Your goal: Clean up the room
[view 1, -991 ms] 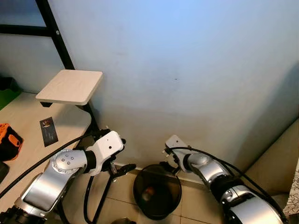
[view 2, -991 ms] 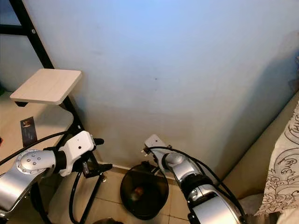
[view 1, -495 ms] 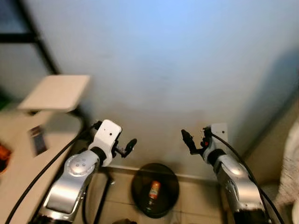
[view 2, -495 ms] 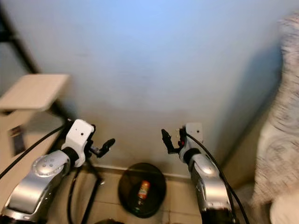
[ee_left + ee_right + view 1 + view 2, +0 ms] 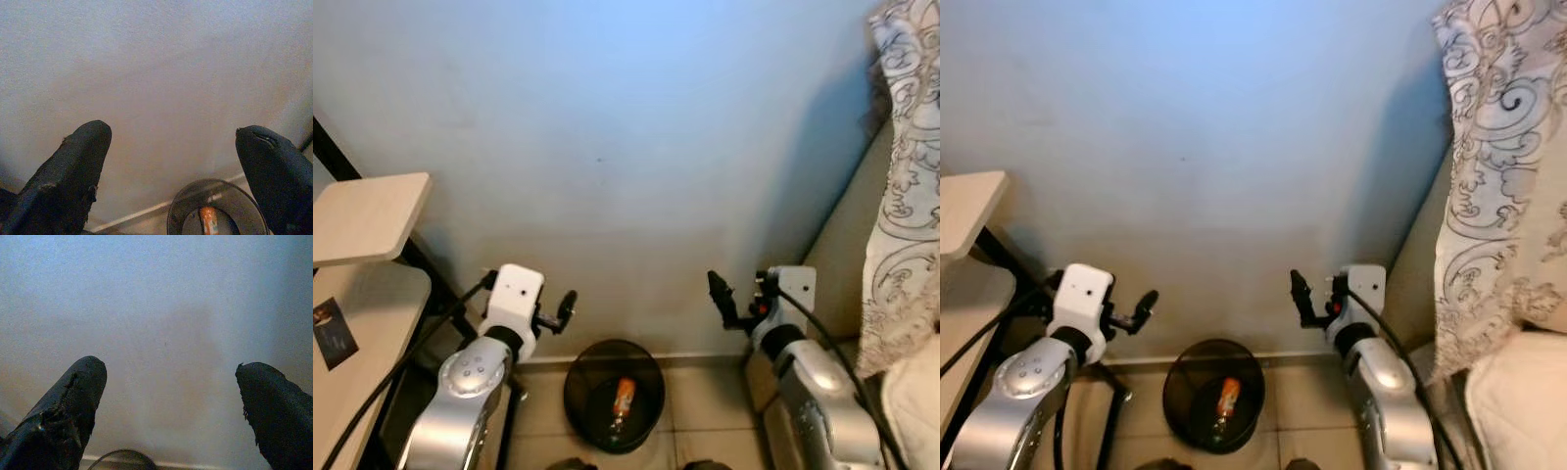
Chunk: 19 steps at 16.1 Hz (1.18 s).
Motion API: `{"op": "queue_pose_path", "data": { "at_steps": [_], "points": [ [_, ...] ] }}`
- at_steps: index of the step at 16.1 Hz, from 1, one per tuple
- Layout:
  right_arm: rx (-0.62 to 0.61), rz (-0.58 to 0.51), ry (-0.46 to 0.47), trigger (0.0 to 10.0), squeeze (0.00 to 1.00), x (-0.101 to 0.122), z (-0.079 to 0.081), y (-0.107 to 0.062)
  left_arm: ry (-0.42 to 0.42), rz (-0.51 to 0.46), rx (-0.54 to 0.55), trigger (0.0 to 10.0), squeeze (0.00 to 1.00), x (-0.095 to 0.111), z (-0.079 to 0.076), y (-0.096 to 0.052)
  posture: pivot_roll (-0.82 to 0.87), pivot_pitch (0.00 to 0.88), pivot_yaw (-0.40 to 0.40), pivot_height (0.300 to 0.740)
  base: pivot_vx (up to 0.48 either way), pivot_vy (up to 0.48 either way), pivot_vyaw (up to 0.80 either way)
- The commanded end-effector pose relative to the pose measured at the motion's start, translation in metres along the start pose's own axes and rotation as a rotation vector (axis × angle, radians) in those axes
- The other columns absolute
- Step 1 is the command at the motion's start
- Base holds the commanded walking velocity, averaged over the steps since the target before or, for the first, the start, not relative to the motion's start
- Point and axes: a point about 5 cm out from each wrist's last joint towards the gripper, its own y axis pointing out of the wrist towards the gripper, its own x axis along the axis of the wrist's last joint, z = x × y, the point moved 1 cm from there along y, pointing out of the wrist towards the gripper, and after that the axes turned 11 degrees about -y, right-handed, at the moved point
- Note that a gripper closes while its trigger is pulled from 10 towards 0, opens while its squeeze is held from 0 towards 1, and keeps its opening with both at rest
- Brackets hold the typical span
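Rubbish bin (image 5: pixel 615 407) stands on the floor against the wall's foot, holding what looks like a small orange bottle (image 5: pixel 624 399), light and rigid I'd judge, best taken round its middle. My left fingers (image 5: pixel 566 307) and right fingers (image 5: pixel 718 295) hover above, both spread wide, holding nothing.
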Motion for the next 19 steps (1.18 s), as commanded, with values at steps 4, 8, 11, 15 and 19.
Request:
{"op": "queue_pose_path", "data": {
  "at_steps": [4, 8, 11, 15, 19],
  "points": [
    [0.004, 0.03, 0.022, 10.0, 1.0, -0.0023, 0.0099, -0.0047, -0.005, -0.027, 0.04, 10.0, 0.0, 0.0041, 0.0071, -0.0061, -0.01, 0.0, 0.037, 0.74, 0.0, 0.0, -0.8],
    [-0.021, 0.052, 0.021, 10.0, 1.0, -0.0032, 0.0056, -0.0044, 0.008, -0.021, 0.027, 10.0, 0.0, 0.0052, 0.0053, -0.0039, -0.02, 0.0, 0.048, 0.74, 0.0, 0.0, -0.8],
    [-0.037, 0.061, 0.015, 10.0, 1.0, -0.0022, 0.0035, -0.003, 0.01, -0.023, 0.035, 10.0, 0.0, 0.0089, 0.007, -0.0029, -0.02, 0.0, 0.047, 0.74, 0.0, 0.0, -0.8],
    [-0.036, 0.084, 0.019, 10.0, 1.0, -0.0047, 0.0078, -0.0052, -0.01, -0.02, 0.054, 10.0, 0.0, 0.0104, 0.0129, -0.0049, -0.03, 0.0, 0.044, 0.74, 0.0, 0.0, -0.8],
    [-0.039, 0.088, 0.007, 10.0, 1.0, -0.0027, 0.0073, -0.0038, -0.006, -0.02, 0.045, 10.0, 0.0, 0.011, 0.0113, -0.0038, -0.03, 0.0, 0.041, 0.74, 0.0, 0.0, -0.8]
  ]
}}
